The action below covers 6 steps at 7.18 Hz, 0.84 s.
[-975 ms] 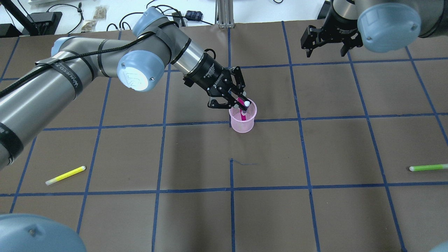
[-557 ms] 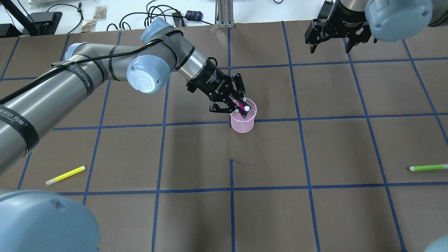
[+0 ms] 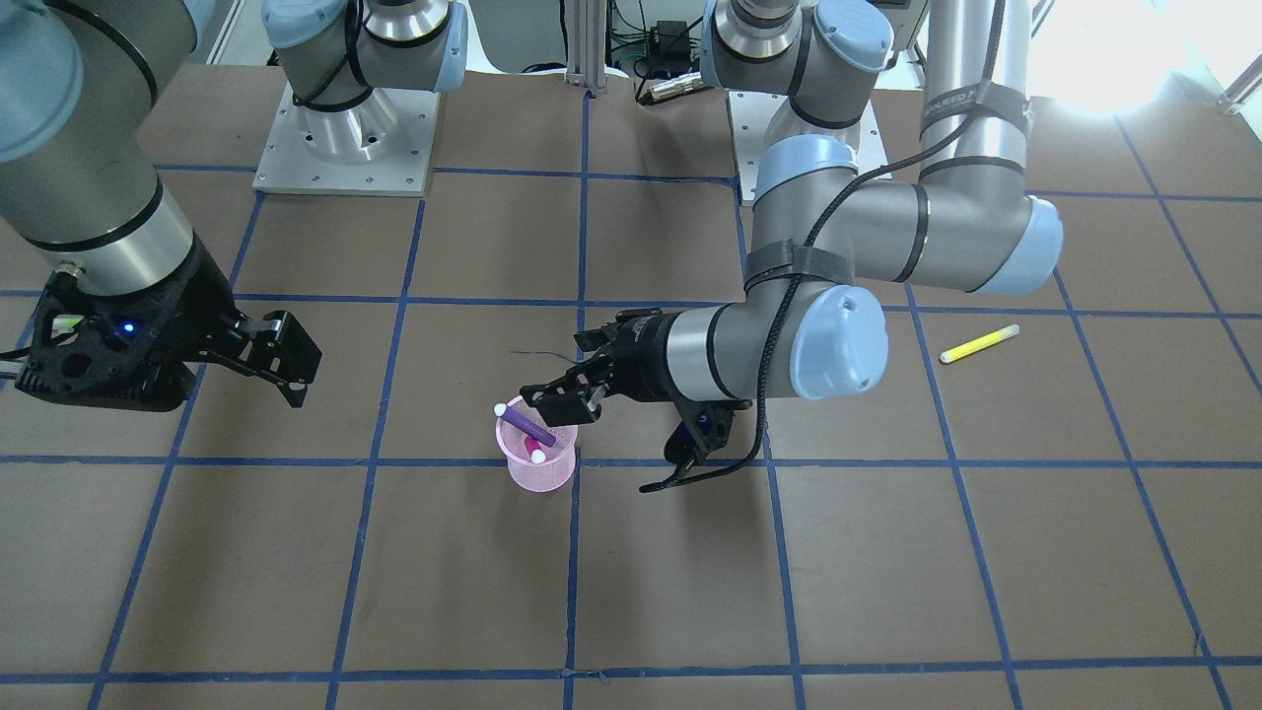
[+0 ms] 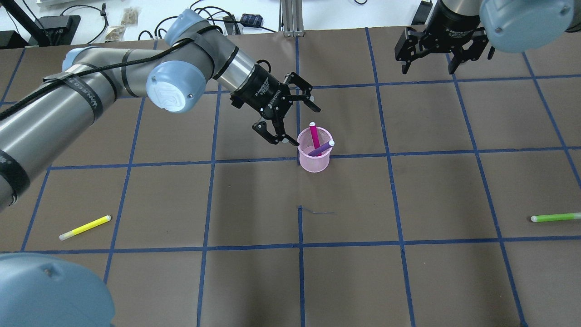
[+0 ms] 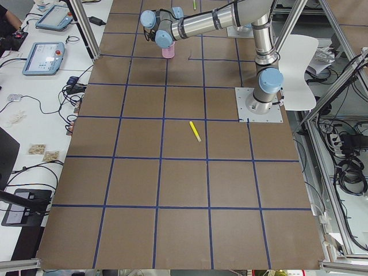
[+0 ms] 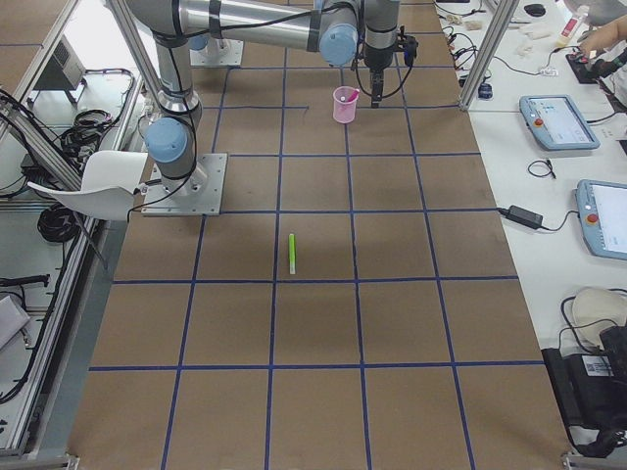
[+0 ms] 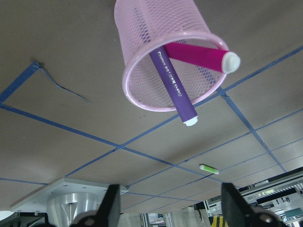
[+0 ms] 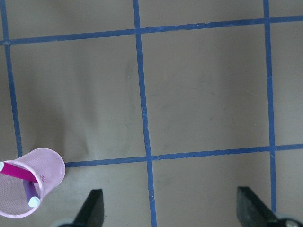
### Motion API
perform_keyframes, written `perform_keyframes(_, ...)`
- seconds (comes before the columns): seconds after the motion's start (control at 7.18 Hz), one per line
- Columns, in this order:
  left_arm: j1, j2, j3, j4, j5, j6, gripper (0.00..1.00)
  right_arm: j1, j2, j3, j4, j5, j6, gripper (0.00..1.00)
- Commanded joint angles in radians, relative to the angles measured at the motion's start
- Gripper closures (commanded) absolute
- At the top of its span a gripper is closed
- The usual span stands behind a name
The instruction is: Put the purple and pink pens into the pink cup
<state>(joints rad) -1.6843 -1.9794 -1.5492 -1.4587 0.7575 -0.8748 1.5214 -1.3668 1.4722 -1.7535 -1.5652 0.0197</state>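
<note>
Since both pens lean in the cup (image 4: 314,160), pink pen (image 4: 314,135) on the far rim and purple pen (image 4: 323,147) on the right, the left gripper (image 4: 299,125) hangs wide open and empty just left of it; the right gripper (image 4: 427,70), open and empty, hovers far right. The left wrist view shows them crossing.

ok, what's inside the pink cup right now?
Two pens: the pink pen and the purple pen. Both lean on the rim of the pink cup, with their capped ends sticking out. The mesh and the pens cover where their lower ends rest.
</note>
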Motion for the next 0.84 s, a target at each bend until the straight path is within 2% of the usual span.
perform_keyframes(0.0,0.069,0.083,0.033,-0.005,0.011,0.055,0.0,0.02,-0.035,0.003,0.046,0.005,0.061,0.0)
perform_keyframes(0.14,0.105,0.123,0.052,-0.006,0.013,0.086,0.0,0.04,-0.06,0.007,0.048,-0.002,0.069,0.0)
perform_keyframes(0.28,0.138,0.178,0.052,-0.014,0.066,0.215,0.0,0.04,-0.063,0.007,0.049,-0.004,0.066,0.0)
perform_keyframes(0.56,0.146,0.256,0.043,-0.019,0.361,0.539,0.0,0.045,-0.067,0.007,0.049,-0.001,0.081,0.0)
perform_keyframes(0.7,0.137,0.287,0.034,-0.025,0.543,0.692,0.0,0.052,-0.071,0.008,0.051,0.005,0.085,0.0)
